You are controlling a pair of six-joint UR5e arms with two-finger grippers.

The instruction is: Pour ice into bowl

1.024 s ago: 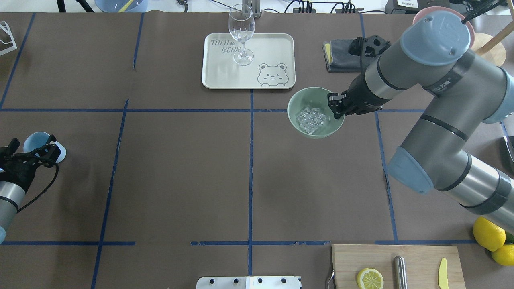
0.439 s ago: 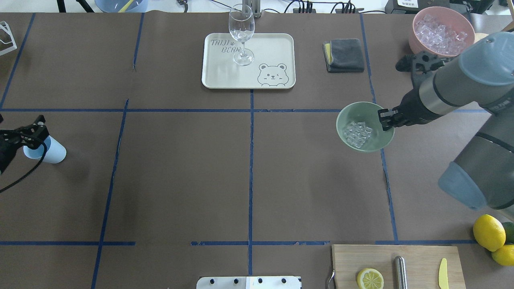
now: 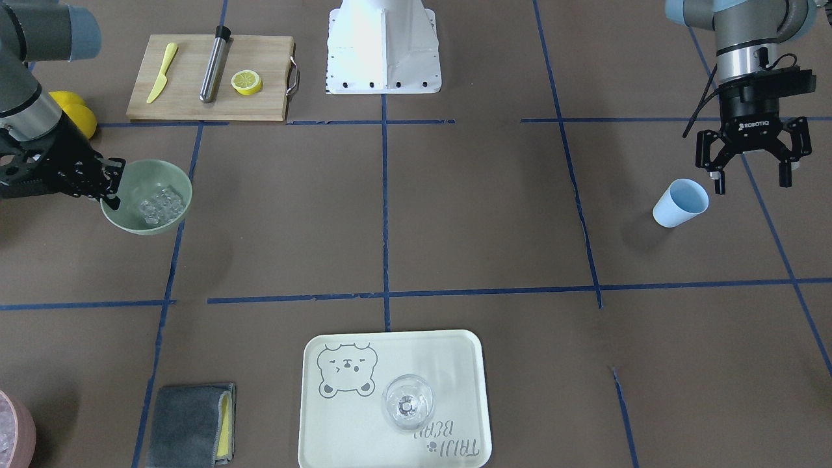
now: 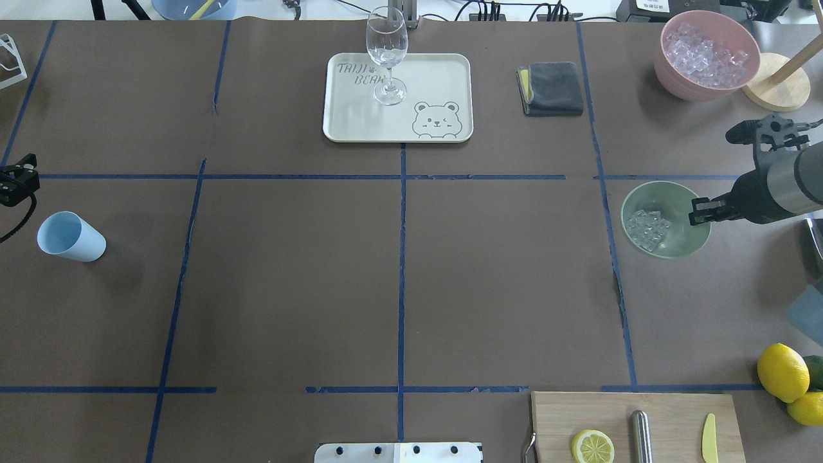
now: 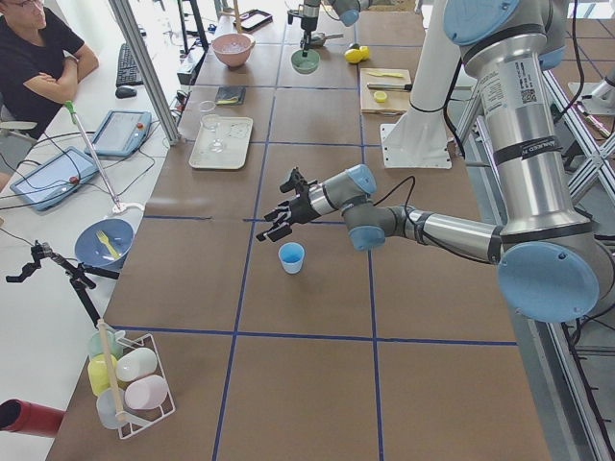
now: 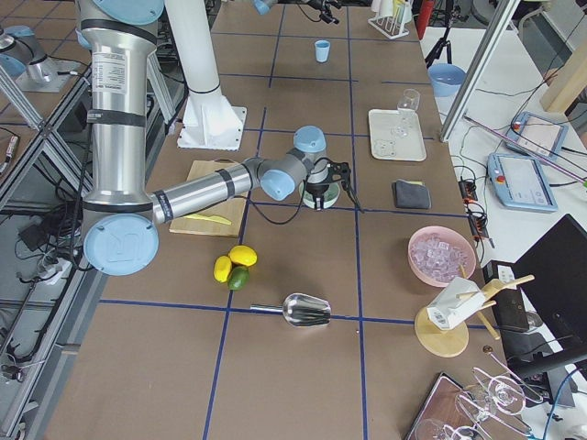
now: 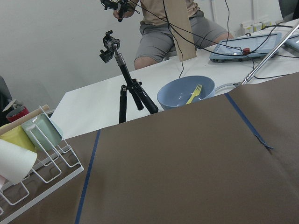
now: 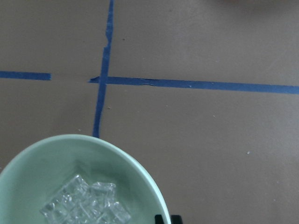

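Bottom right of the overhead view: a cutting board [image 4: 675,415] carries a lemon half [image 4: 592,446], a steel rod [image 4: 640,436] and a yellow knife [image 4: 708,437]. Whole lemons [image 4: 782,373] lie at the right edge, well apart from the bowl.

Right middle: the bowl [image 4: 683,226] is just right of a vertical blue tape line [image 4: 611,257], with its opening facing up. It is round, so it has no long axis. The ice [image 4: 647,229] lies heaped in its bottom, toward the left wall. The right gripper [image 4: 697,213] enters from the right edge, fingers closed on the bowl's right rim. The bowl is held above the tabletop [image 4: 398,276].

Left middle: a blue cup [image 4: 69,236] stands mouth up. The left gripper [image 3: 752,184] hangs just beside it, fingers spread and holding nothing. A wide stretch of brown tabletop lies between cup and bowl.

Top: a tray [image 4: 450,77] bears a wine glass [image 4: 387,54]. To its right lies a folded cloth [image 4: 553,88]. At the upper right stands a pink bowl [image 4: 688,92] of ice cubes, with a wooden disc [image 4: 778,90] just beside it.
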